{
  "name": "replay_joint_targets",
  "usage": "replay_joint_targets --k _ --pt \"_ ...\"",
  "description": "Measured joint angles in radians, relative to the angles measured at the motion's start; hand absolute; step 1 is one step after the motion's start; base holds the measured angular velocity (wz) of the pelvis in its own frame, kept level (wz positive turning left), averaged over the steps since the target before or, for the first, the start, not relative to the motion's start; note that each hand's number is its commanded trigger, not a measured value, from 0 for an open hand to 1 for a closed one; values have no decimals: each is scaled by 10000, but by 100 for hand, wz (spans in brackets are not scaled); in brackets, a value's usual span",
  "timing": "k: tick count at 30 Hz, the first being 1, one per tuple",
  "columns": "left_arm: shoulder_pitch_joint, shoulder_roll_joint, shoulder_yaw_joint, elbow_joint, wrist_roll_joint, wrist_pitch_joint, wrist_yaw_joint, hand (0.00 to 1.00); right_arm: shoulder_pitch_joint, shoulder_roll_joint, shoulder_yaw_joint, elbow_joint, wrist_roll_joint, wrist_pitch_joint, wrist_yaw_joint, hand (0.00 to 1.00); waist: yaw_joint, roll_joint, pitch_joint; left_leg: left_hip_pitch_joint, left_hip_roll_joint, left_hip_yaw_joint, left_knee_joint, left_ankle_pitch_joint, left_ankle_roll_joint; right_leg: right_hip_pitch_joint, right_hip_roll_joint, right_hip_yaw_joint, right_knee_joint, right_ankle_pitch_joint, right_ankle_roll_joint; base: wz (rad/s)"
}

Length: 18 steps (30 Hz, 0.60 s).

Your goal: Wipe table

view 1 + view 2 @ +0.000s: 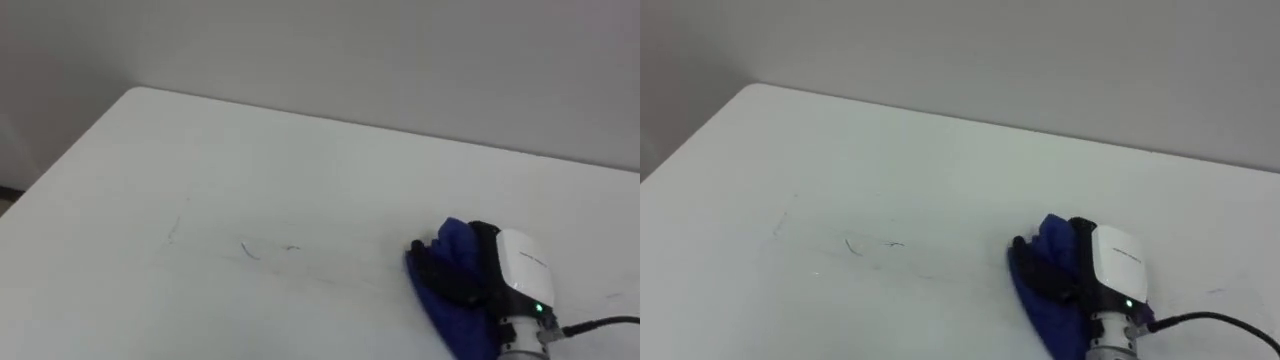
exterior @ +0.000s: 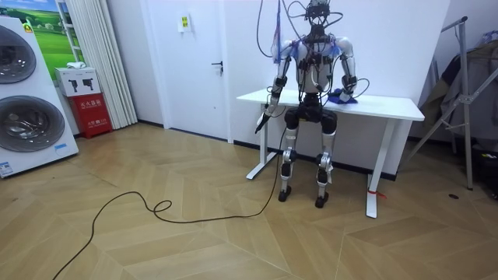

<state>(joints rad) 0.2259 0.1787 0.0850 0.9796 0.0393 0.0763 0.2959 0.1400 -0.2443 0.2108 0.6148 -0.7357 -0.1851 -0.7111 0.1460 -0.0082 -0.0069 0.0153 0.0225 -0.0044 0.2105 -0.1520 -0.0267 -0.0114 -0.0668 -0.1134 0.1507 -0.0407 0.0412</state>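
Note:
A white table (image 1: 250, 160) stretches before me, with faint pencil-like marks (image 1: 250, 250) near its middle. At the lower right lies a crumpled blue cloth (image 1: 452, 312), and my right hand (image 1: 470, 268) rests on top of it, dark fingers curled into the fabric and pressing it to the tabletop. The right eye view has the same cloth (image 1: 1042, 298) under the hand (image 1: 1072, 268). In the room view I stand upright against the table's long side (image 2: 389, 105), and my left hand (image 2: 261, 123) hangs beside my hip, below the table's edge.
The table's far edge meets a plain wall, and its left corner (image 1: 135, 92) is close by. In the room view, washing machines (image 2: 27, 93) and a red box (image 2: 92, 113) stand far to the left, and a metal rack (image 2: 467, 101) is to the right.

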Motion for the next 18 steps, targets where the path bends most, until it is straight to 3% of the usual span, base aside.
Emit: replay_joint_targets --k 7,12,18 --pt "-6 -38 -118 -110 -335 -374 78 0 9 42 3 41 -148 -156 -75 0 -160 51 -32 126 -47 4 -17 -14 52 31 -38 42 1 -4 37 -1" --pt "9 -66 -114 -164 -1306 -586 42 0 42 104 -227 -624 -91 -185 754 0 -304 105 -61 311 -49 127 -160 18 41 28 -13 209 36 17 62 -11" --pt "103 -91 -83 -151 -1660 -1189 -386 0 912 111 -573 -2254 419 -438 1899 0 -401 -74 -22 376 -48 346 -266 17 43 -31 39 504 89 33 83 -14"
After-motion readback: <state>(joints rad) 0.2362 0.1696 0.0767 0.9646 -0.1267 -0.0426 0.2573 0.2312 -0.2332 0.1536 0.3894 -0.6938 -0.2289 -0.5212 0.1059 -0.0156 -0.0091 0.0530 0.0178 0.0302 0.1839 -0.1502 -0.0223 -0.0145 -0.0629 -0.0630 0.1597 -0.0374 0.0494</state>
